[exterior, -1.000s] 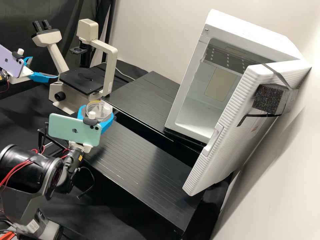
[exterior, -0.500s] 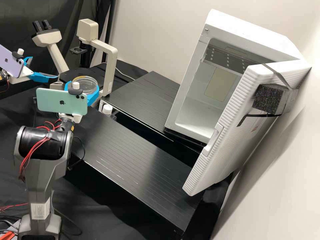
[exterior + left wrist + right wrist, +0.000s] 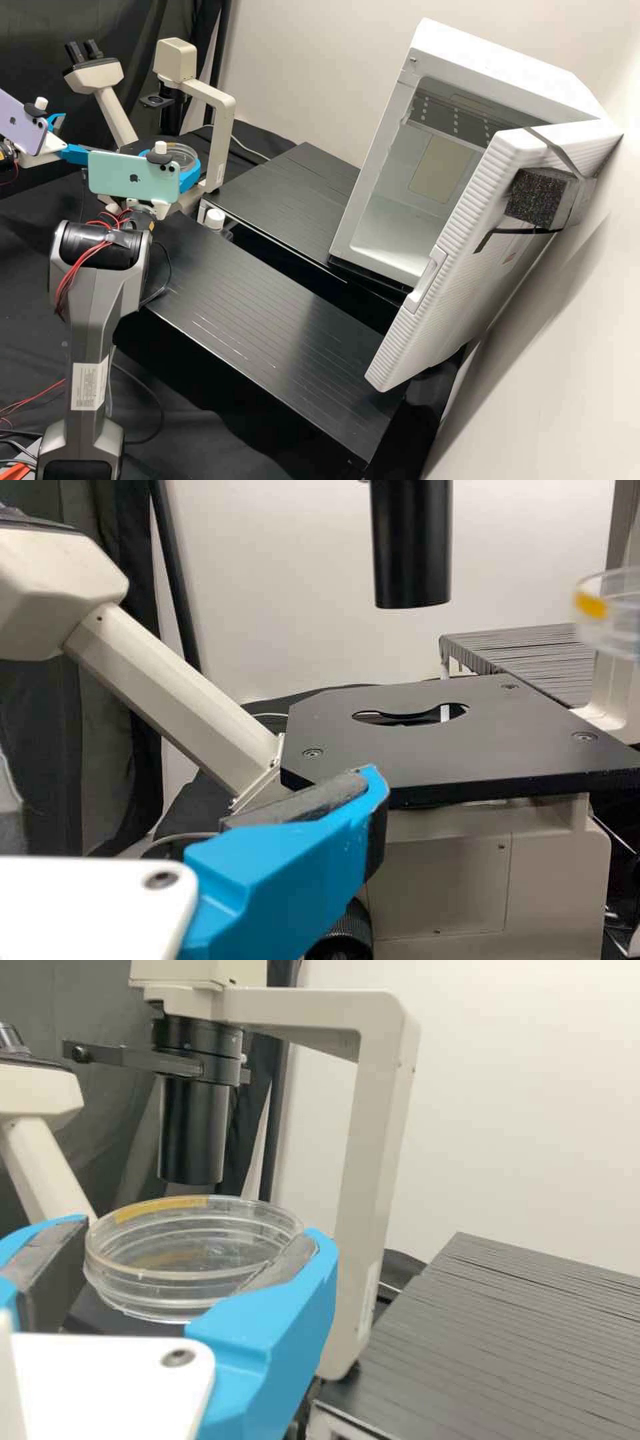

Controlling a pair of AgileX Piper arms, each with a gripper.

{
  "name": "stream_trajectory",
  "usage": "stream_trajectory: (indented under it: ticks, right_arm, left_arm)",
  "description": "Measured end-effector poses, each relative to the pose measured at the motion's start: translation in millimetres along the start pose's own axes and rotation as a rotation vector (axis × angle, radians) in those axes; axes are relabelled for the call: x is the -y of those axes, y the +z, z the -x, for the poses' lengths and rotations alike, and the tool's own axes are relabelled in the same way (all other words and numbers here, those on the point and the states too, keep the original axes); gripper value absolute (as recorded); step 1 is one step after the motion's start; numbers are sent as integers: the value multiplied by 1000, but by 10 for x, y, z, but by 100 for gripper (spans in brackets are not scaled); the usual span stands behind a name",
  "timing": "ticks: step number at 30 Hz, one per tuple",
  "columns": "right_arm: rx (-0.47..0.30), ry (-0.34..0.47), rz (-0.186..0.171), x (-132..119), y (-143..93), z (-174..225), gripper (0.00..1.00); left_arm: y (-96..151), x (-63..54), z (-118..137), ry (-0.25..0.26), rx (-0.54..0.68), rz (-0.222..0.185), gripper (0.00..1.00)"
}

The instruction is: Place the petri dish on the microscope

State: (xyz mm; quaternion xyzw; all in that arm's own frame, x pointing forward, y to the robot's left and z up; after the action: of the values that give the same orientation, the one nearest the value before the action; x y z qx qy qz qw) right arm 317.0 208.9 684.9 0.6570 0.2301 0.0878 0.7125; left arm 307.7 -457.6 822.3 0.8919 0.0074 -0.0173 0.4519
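Observation:
In the high view my right gripper (image 3: pixel 177 164) holds the clear petri dish (image 3: pixel 185 152) in front of the microscope (image 3: pixel 217 133). Seen from the right wrist, both blue fingers of my right gripper (image 3: pixel 203 1244) press on the sides of the level dish (image 3: pixel 190 1285), which has a yellow mark on its rim. The left wrist view has the dish (image 3: pixel 612 630) above the right side of the black stage (image 3: pixel 515 742). My left gripper (image 3: pixel 83 135) stands open and without a load left of the microscope; one finger of this gripper (image 3: pixel 290 870) shows near the stage's edge.
A black condenser tube (image 3: pixel 410 545) hangs over the stage. Right of the microscope stand black slatted platforms (image 3: pixel 287 193), with a white-capped bottle (image 3: pixel 215 219) by them. Farther right is a white incubator (image 3: pixel 400 233) with its door (image 3: pixel 453 267) open.
My right gripper has carried the dish away from the near platform, up to the microscope, and lately farther in toward it. The left arm has kept still.

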Motion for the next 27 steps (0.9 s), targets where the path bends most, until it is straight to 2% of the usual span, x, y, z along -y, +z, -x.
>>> stream_trajectory:
  ticks: [4, 12, 19, 27]
  right_arm:
    - [5, -15, 39, 42, 2, -165, 0]
    - [24, -62, 74, 137, -11, -477, 0]
    - [35, -87, 81, 212, -1, -660, 0]
    - [61, -121, 116, 336, 23, -808, 0]
  left_arm:
    - [0, 0, 0, 0, 0, 0, 100]
    - [0, 0, 0, 0, 0, 0, 100]
    - [0, 0, 0, 0, 0, 0, 100]
    - [0, 0, 0, 0, 0, 0, 100]
